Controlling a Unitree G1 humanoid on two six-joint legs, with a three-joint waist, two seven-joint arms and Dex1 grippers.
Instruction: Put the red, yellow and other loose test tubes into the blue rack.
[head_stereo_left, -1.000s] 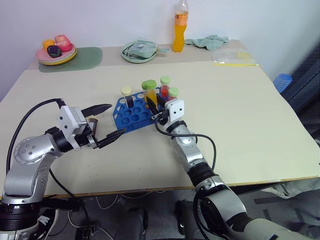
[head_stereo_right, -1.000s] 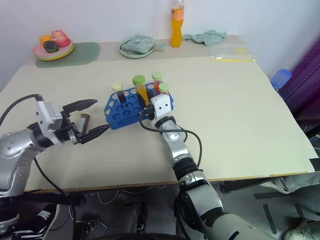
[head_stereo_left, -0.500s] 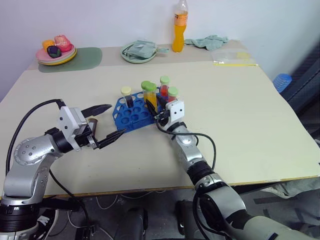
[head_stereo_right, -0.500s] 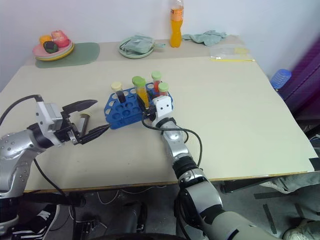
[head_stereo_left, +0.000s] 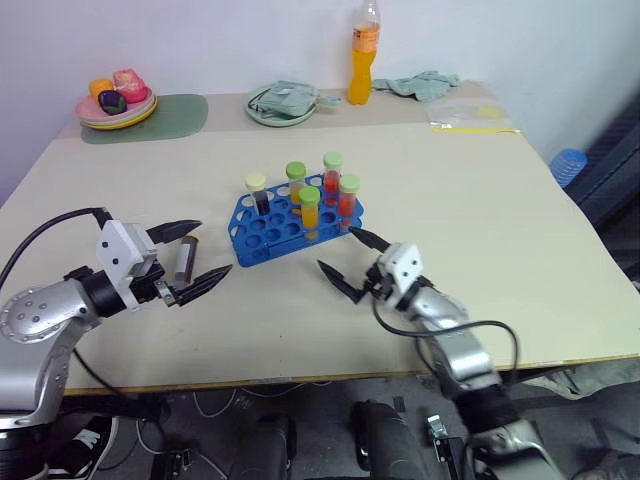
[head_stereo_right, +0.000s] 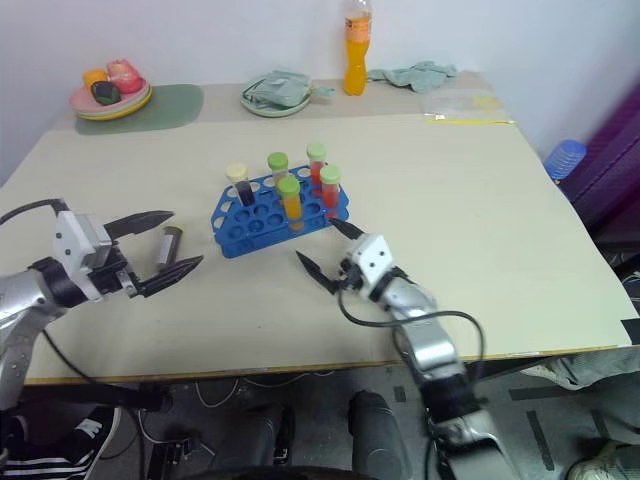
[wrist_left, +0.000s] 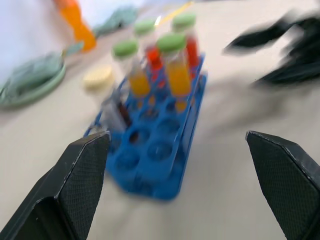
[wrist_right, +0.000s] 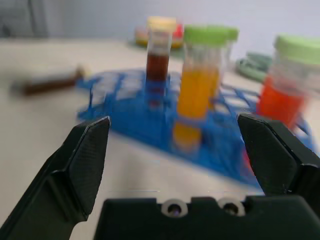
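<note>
Bright even light, soft shadows, wrist views blurred, perhaps by motion

No readable text, label, brand, number or sign is showing anywhere in these views.
</note>
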